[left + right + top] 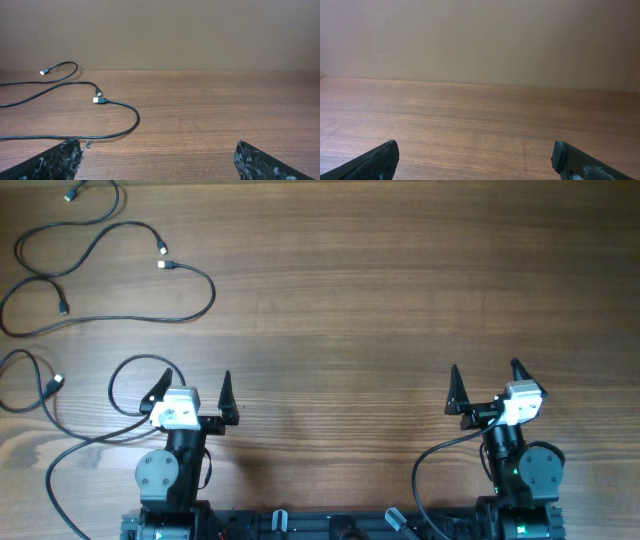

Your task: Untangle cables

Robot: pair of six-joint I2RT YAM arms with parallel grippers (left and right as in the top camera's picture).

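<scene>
The cables lie ahead and to the left of the left gripper, as loose wavy strands running mostly crosswise to its reach, two plug ends almost touching at the nearest bend. I see the left gripper spread wide and empty, and I judge it the nearer arm, needing a forward, leftward reach. Its own thicker arm wire loops just left of it and could snag. Right of the left gripper the table is bare wood; the right gripper, well to its right, stands spread too, holding nothing
</scene>
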